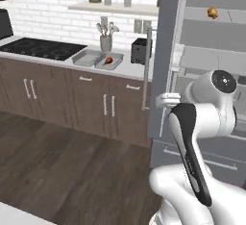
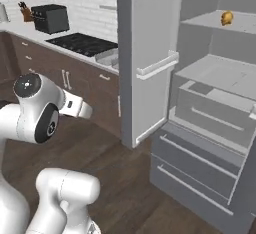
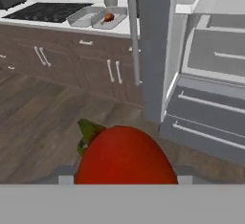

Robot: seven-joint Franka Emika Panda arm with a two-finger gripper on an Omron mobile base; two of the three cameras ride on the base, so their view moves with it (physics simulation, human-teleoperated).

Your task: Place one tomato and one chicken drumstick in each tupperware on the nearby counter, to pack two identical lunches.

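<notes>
Across the wood floor lies the counter (image 1: 122, 70); our gripper (image 3: 125, 180) clamps the red tomato (image 3: 125, 157), which we judge might slip during transit.

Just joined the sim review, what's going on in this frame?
The arm is carrying a red tomato in its pincer, facing the counter beside the open fridge. Two grey trays sit there: the right tray already holds food, the left tray looks empty. A drumstick sits on a fridge shelf.
</notes>
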